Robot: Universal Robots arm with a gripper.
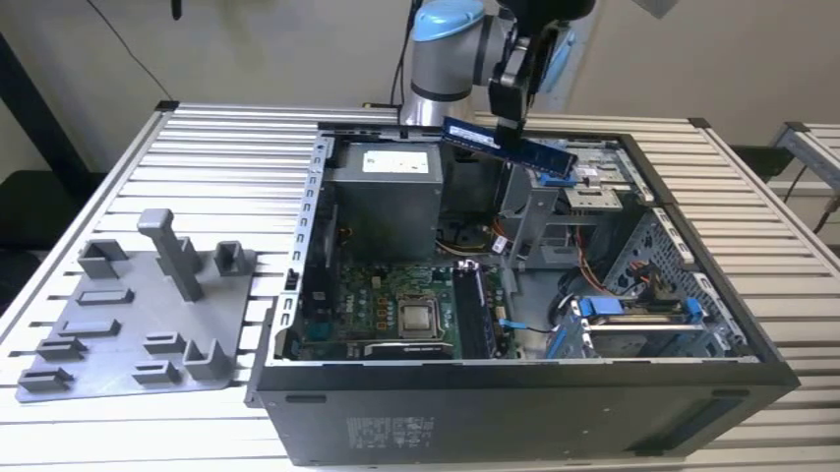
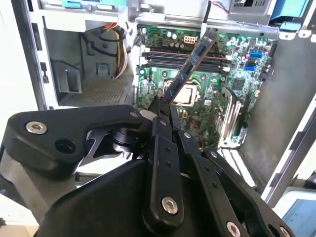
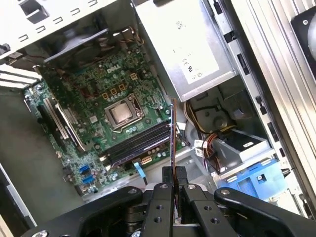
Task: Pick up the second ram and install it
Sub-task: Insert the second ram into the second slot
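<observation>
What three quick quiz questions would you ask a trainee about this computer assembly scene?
1. True or false: the gripper is shut on the ram.
2. Where is the ram? A, seated in a motherboard slot; B, held in the air over the open computer case; C, in a person's hand.
3. Fill in the blank: the grey tray lies to the exterior view's ____ of the computer case.

Key: 1 true; 2 B; 3 left.
</observation>
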